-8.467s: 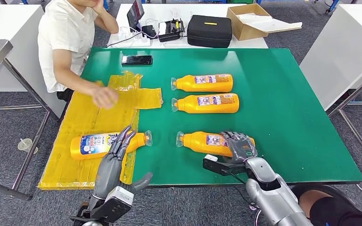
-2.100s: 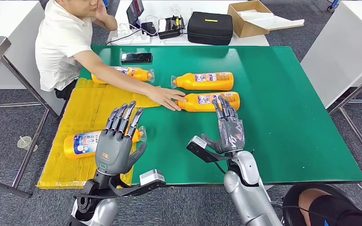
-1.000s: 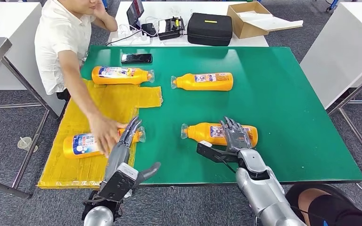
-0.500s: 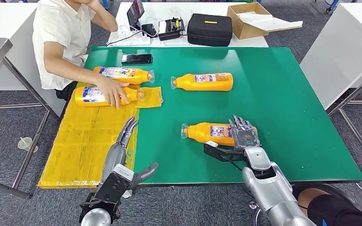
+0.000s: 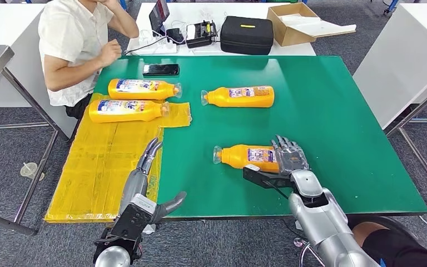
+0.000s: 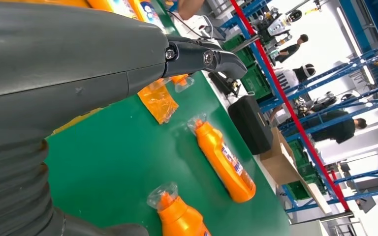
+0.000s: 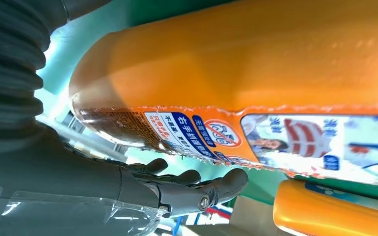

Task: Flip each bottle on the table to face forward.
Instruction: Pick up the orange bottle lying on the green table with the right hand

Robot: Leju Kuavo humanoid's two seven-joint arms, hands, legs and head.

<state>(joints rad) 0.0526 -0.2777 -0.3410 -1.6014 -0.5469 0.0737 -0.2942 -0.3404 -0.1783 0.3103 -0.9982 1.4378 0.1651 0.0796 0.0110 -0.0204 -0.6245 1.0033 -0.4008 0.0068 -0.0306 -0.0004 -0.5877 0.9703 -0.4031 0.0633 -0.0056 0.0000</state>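
Head view. Your right hand (image 5: pixel 290 157) is low, just past the base end of the nearest orange plastic bottle (image 5: pixel 246 156), fingers open and clear of it, silver forearm running back to the near table edge. That bottle lies on its side on the green table (image 5: pixel 333 122), long axis across the table, clear-wrapped cap pointing to your left, a small white-and-blue label up. Your left hand (image 5: pixel 144 167) hovers edge-on over the border of the yellow plastic sheet (image 5: pixel 103 167), fingers straight and close together, thumb stuck out toward the table, holding nothing. A second orange bottle (image 5: pixel 237 96) lies farther back, cap left, small label up. Two more orange bottles (image 5: pixel 143 89) (image 5: pixel 125 110) lie by the seated person in a white shirt (image 5: pixel 72 44), caps to your right, large blue-and-white labels up; lettering too small to read. A black phone (image 5: pixel 160 69) sits behind them.

Left wrist view. The grey thumb (image 6: pixel 204 55) juts over green table; both cap-left bottles show past it, the far one (image 6: pixel 225 161) lengthwise, the near one (image 6: pixel 181 217) cut by the frame.

Right wrist view. The bottle's orange body (image 7: pixel 256 54) is close against the camera; blue Chinese print and a red prohibition sign show on its label, not readable. Dark fingers (image 7: pixel 197 189) curl past its base, apart from it in this frame.
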